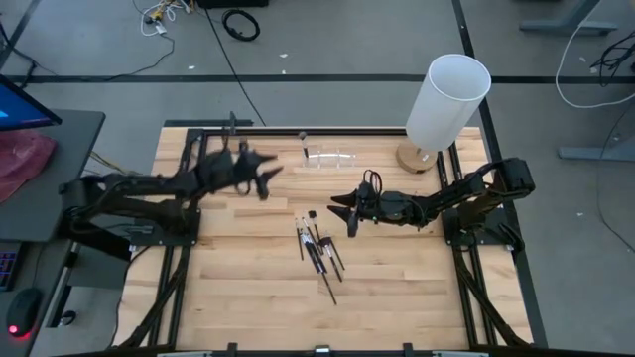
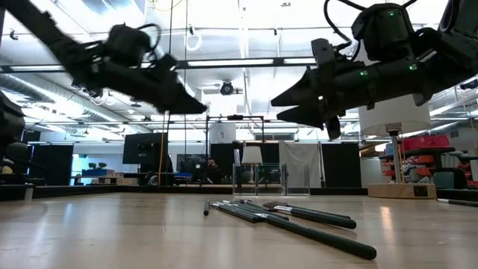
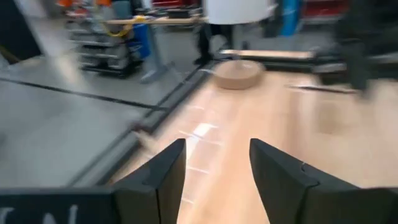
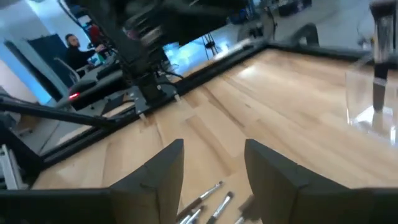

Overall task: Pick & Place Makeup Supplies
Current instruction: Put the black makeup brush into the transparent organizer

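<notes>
The makeup supplies (image 1: 319,253), several thin dark brushes and sticks, lie in a loose bundle flat on the wooden table's middle; they also show in the low view (image 2: 299,217) and the right wrist view (image 4: 208,208). One dark brush (image 4: 379,56) stands upright in the small clear holder (image 1: 329,156) at the far side. My left gripper (image 1: 270,178) hovers open above the table, left of the holder, nothing between its fingers (image 3: 214,149). My right gripper (image 1: 340,210) hovers open just right of and above the bundle (image 4: 211,152), pointing toward the table's left.
A tall white cylinder (image 1: 448,99) on a round wooden base (image 1: 417,157) stands at the far right corner. Dark frame rails (image 1: 179,248) run along the table's left and right edges. A person (image 4: 74,46) sits in the room beyond.
</notes>
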Tool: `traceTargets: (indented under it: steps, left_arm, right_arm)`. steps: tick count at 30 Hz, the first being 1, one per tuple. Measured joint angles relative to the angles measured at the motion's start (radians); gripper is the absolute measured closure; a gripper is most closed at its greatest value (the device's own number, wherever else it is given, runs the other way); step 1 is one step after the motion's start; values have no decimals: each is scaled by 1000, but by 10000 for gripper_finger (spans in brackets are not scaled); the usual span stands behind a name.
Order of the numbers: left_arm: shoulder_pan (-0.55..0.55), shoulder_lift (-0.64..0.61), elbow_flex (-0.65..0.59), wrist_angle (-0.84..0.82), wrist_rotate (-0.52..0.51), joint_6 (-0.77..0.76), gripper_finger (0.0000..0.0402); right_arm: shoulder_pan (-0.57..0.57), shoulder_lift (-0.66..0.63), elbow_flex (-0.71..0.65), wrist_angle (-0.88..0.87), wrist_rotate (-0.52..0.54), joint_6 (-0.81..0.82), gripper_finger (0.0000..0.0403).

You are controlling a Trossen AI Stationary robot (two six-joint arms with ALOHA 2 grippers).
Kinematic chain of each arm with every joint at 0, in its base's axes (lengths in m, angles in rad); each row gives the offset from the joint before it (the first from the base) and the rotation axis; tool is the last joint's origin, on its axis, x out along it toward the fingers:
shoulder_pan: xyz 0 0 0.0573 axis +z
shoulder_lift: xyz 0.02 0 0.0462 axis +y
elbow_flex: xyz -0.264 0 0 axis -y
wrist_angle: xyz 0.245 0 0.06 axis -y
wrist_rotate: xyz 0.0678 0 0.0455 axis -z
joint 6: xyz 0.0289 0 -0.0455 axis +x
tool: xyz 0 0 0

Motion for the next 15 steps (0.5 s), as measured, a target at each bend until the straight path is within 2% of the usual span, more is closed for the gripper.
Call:
traceTargets:
  steps: [4, 7, 11, 15]
  left_arm:
    - [-104, -16, -179, 206, 0, -115, 237]
    - [-171, -11, -277, 356, -18, -197, 245]
    - [-236, -10, -346, 445, -116, -225, 255]
    - [-260, -10, -350, 443, -186, -210, 263]
  right_arm:
    - [3, 0, 83, -162, -23, 51, 231]
    - [13, 6, 210, -415, -35, 50, 231]
    - [9, 44, 393, -759, -70, 112, 231]
    - [-4, 122, 549, -999, -147, 237, 231]
